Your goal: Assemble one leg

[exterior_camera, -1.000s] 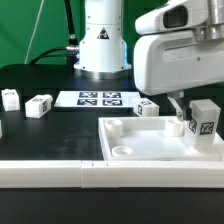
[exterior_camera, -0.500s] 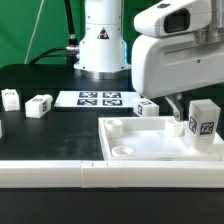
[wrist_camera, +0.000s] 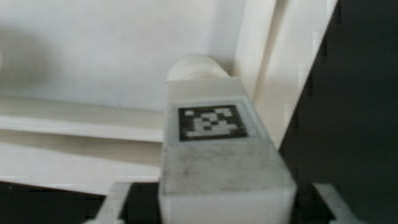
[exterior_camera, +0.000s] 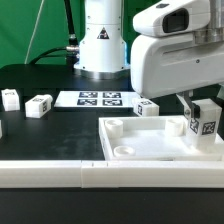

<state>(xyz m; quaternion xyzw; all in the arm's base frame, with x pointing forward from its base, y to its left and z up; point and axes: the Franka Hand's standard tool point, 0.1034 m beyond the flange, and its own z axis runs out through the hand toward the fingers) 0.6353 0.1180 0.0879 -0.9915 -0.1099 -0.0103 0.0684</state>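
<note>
My gripper point(exterior_camera: 204, 128) is shut on a leg point(exterior_camera: 205, 120), a small white block with a marker tag, and holds it upright over the near right corner of the large white panel point(exterior_camera: 150, 150). In the wrist view the leg point(wrist_camera: 217, 130) fills the space between the fingers of my gripper point(wrist_camera: 217, 205). Its far end sits right at a rounded corner socket point(wrist_camera: 199, 70) of the panel point(wrist_camera: 89, 110). I cannot tell whether they touch.
Four more white pieces lie on the black table: three at the exterior view's left point(exterior_camera: 10, 98) point(exterior_camera: 40, 105) and one behind the panel point(exterior_camera: 147, 108). The marker board point(exterior_camera: 100, 99) lies before the robot base point(exterior_camera: 103, 40). A long white bar point(exterior_camera: 60, 175) runs along the front.
My gripper has closed on the leg at the panel's near right corner. Nothing else has moved.
</note>
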